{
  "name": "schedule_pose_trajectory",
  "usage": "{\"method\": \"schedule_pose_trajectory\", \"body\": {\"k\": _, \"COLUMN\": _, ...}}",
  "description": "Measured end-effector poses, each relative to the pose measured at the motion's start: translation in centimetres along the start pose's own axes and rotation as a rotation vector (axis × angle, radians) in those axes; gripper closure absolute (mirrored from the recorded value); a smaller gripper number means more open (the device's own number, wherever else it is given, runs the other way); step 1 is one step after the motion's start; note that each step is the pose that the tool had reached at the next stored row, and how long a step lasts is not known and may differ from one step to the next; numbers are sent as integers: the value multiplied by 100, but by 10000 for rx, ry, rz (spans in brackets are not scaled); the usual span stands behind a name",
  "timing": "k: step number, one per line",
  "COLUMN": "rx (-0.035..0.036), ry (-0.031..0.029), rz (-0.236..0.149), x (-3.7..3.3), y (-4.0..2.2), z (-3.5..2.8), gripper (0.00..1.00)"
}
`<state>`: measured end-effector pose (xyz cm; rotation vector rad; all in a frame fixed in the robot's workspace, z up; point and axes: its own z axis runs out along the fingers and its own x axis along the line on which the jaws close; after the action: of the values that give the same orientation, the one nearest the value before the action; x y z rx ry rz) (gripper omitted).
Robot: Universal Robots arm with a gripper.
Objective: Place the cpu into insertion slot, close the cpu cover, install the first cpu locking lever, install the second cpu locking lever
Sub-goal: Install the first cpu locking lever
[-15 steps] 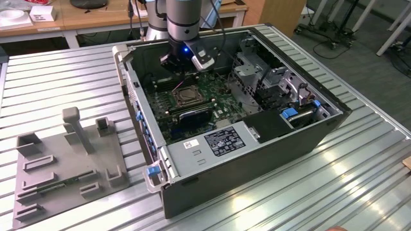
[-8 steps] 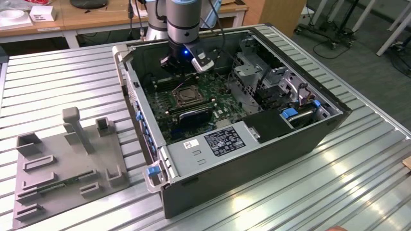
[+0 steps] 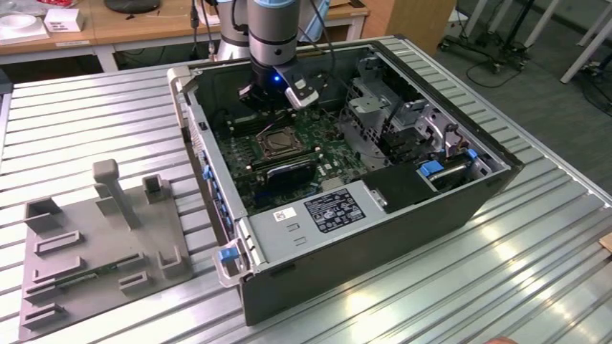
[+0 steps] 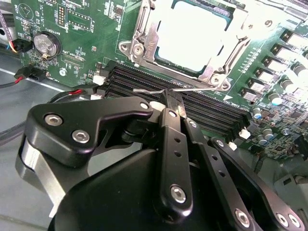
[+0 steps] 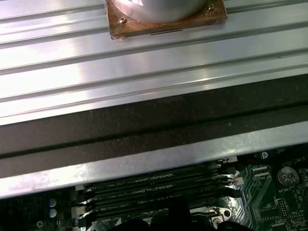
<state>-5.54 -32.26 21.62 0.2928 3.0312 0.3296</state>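
Pinching the lever (image 4: 144, 90), fingers (image 4: 172, 102) narrowed on its wire. Cpu (image 4: 192, 31) sits in slot (image 4: 217, 77) just beyond the fingertips, cover (image 4: 144, 38) down over it. Probably needs a firm, square grip: sweep lever flat, tuck it under its catch.

1. I see the arm (image 3: 272, 36) reaching down into the open computer case (image 3: 402, 215), which sits on the ribbed metal table (image 3: 535, 287)
2. My gripper (image 3: 271, 107) hangs low over the green board, near the silver-rimmed insertion slot (image 3: 277, 143); a blue light (image 3: 276, 79) glows on the wrist above it
3. A grey fixture plate (image 3: 96, 251) lies on the table, well apart from the case, at the exterior view's left
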Motion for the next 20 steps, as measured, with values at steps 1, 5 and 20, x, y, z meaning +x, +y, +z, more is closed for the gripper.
{"method": "schedule_pose_trajectory", "body": {"k": 1, "rx": 0, "ry": 0, "rz": 0, "x": 0, "y": 0, "z": 0, "gripper": 90}}
{"method": "schedule_pose_trajectory", "body": {"k": 5, "rx": -8, "ry": -2, "rz": 0, "x": 0, "y": -2, "z": 11, "gripper": 90}}
{"method": "schedule_pose_trajectory", "body": {"k": 20, "rx": -7, "ry": 0, "rz": 1, "x": -20, "y": -15, "z": 89, "gripper": 90}}
